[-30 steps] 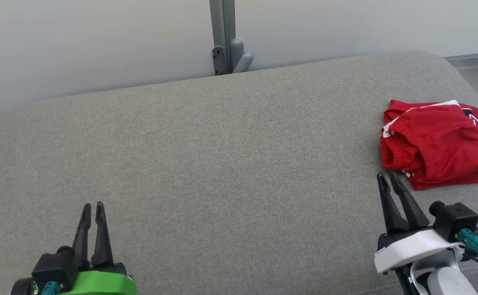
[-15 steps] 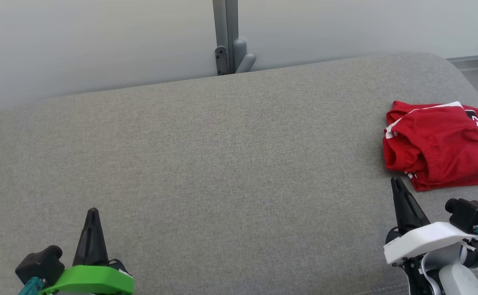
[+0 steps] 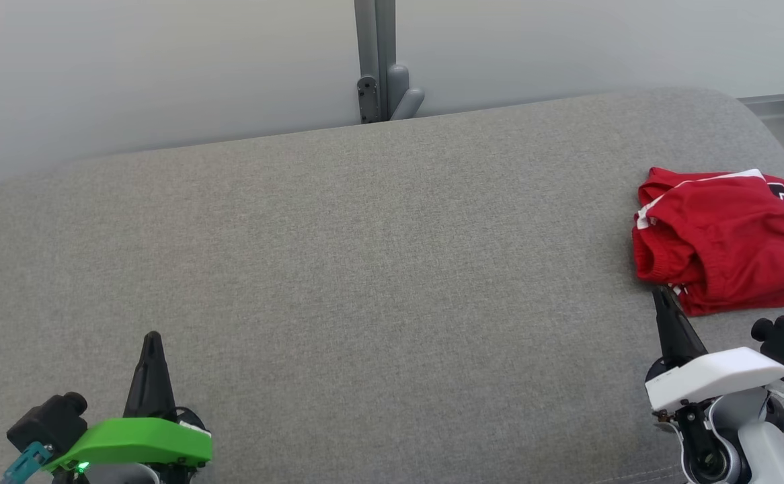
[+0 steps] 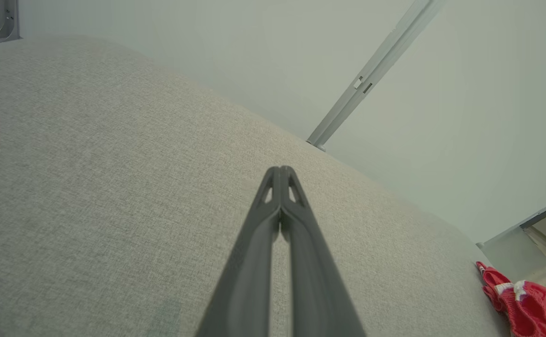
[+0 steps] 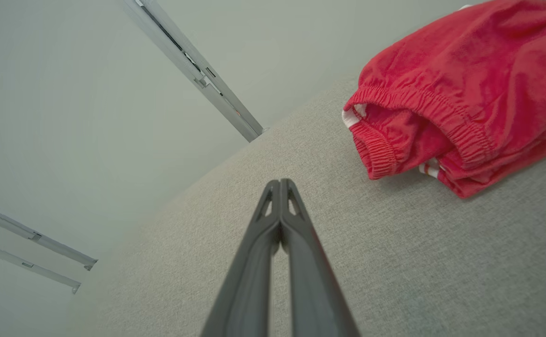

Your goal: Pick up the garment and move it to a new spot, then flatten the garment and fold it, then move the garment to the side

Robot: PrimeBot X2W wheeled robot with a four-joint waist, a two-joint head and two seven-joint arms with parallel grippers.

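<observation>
Already folded, the red shorts [image 3: 728,242] are laid on the grey upholstered surface [image 3: 378,269] just beyond the right gripper [image 3: 663,294], whose fingers are pressed together, empty. The left gripper [image 3: 152,337] is held with fingers likewise pressed together on nothing, well apart from the shorts.

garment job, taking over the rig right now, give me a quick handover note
Left claw: shut, empty, over the grey surface at lower left.
Right claw: shut, empty, tip just short of the garment, not touching.
Garment: red, folded in a bundle at the surface's right edge.
Done: it looks folded and set aside.
Left: probably nothing; check that the fold is neat enough.
</observation>
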